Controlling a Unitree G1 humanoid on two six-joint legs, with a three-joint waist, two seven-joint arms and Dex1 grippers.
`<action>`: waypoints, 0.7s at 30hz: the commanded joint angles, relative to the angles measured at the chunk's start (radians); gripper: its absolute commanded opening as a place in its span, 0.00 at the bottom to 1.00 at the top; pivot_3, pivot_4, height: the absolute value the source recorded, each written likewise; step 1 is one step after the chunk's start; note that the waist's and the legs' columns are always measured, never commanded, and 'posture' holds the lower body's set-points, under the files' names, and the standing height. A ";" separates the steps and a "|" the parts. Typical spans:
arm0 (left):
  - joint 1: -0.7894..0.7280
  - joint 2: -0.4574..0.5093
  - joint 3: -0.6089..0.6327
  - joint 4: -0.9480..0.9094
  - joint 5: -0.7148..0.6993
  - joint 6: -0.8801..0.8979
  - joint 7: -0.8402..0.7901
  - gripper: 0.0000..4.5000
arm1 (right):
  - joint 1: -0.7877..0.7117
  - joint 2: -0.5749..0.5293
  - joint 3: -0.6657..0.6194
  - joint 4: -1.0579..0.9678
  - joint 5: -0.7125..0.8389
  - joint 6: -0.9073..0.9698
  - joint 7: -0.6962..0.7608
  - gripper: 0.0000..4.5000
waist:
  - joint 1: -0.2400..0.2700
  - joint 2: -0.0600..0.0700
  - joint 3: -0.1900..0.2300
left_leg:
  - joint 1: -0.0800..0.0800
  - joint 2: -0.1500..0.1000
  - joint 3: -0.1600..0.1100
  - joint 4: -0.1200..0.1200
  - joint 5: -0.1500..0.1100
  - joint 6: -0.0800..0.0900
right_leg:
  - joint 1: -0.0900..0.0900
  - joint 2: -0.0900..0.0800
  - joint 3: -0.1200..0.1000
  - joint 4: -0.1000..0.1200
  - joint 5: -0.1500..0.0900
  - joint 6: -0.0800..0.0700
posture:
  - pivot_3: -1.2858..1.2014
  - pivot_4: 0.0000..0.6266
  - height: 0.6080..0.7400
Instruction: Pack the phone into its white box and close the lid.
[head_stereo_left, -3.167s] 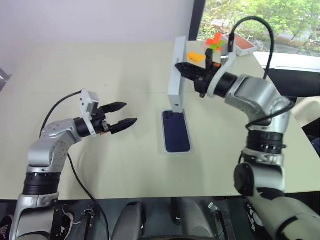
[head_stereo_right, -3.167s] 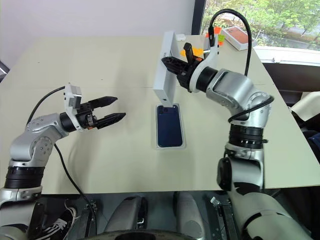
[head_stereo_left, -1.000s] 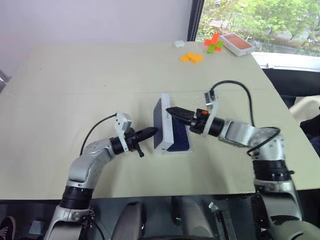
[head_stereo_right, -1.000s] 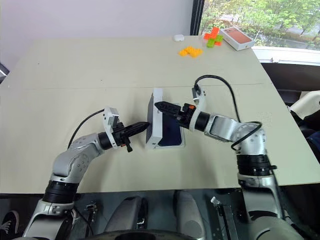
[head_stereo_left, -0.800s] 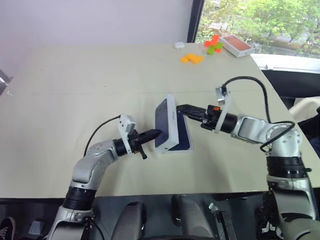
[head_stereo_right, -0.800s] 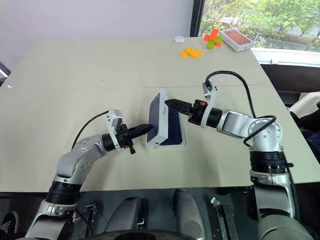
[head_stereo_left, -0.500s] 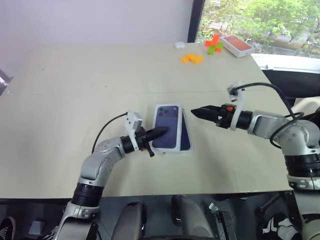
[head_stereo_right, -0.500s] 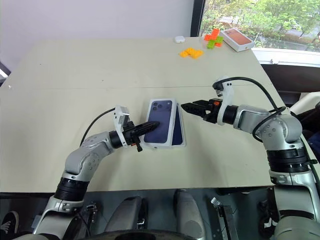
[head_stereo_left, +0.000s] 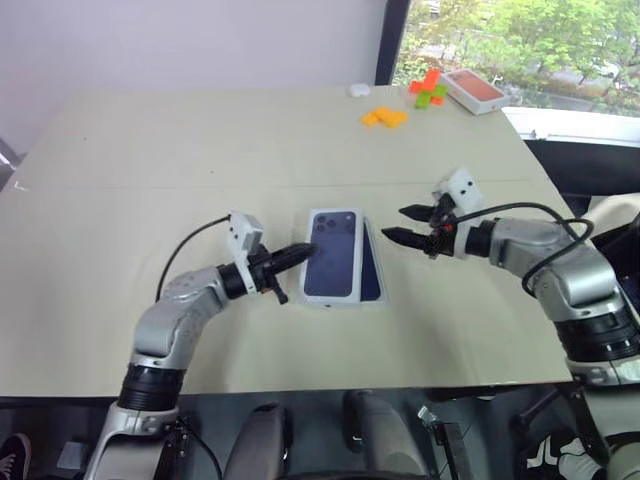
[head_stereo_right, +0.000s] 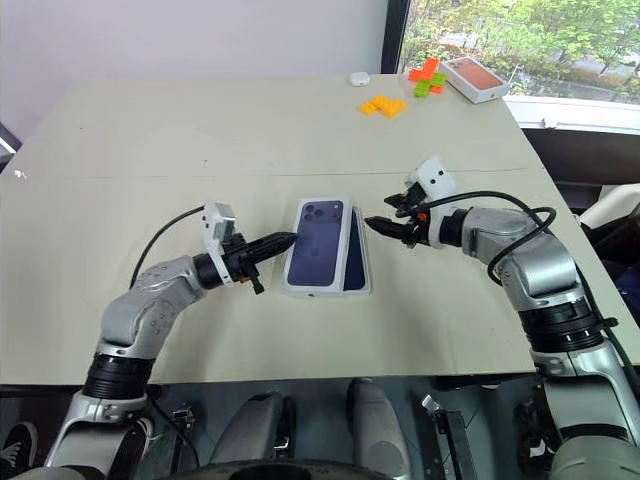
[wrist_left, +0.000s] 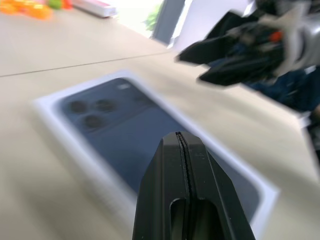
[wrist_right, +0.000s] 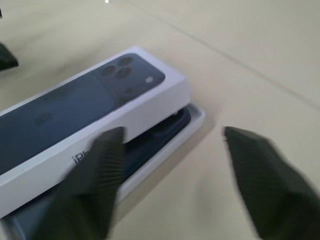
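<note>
On the table (head_stereo_right: 200, 140), mid-surface: lid (head_stereo_right: 317, 245), printed face up, lying askew over the white box (head_stereo_right: 360, 268), whose right strip stays uncovered. Right wrist view reveals the phone (wrist_right: 165, 131) dark in the gap under the lid's raised edge. Left gripper (head_stereo_right: 287, 240), fingers pressed together and empty, tips just beside the lid's left edge. Right gripper (head_stereo_right: 385, 219), fingers parted and empty, just right of the box.

Head stereo pair looks forward-down over the beige table (head_stereo_left: 150, 150). Wrist cams sit close, facing each other across the white printed lid (head_stereo_right: 318, 246), both framing it.
</note>
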 joint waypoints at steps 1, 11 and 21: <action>-0.017 0.032 0.045 0.017 0.022 -0.038 0.013 0.00 | 0.008 0.017 0.014 -0.057 -0.083 -0.076 -0.001 0.25 | 0.000 0.000 0.000 | 0.000 0.000 0.000 0.000 0.000 0.000 | 0.000 0.000 0.000 0.000 0.000 0.000 | 0.52 0.24 1.00; -0.020 0.055 -0.073 0.125 0.122 0.073 0.026 0.00 | 0.075 0.044 0.075 -0.116 -0.251 -0.148 0.000 0.00 | 0.005 0.000 0.000 | 0.000 -0.002 0.000 0.000 0.000 0.000 | 0.000 -0.003 0.000 0.000 0.000 0.000 | 0.52 0.24 1.00; -0.076 -0.023 -0.137 0.137 0.126 0.114 0.018 0.00 | 0.138 0.037 0.096 -0.159 -0.356 -0.194 0.034 0.00 | 0.004 0.000 0.000 | 0.001 -0.002 0.000 0.000 0.000 0.000 | 0.001 -0.003 -0.001 0.000 0.000 0.000 | 0.52 0.24 1.00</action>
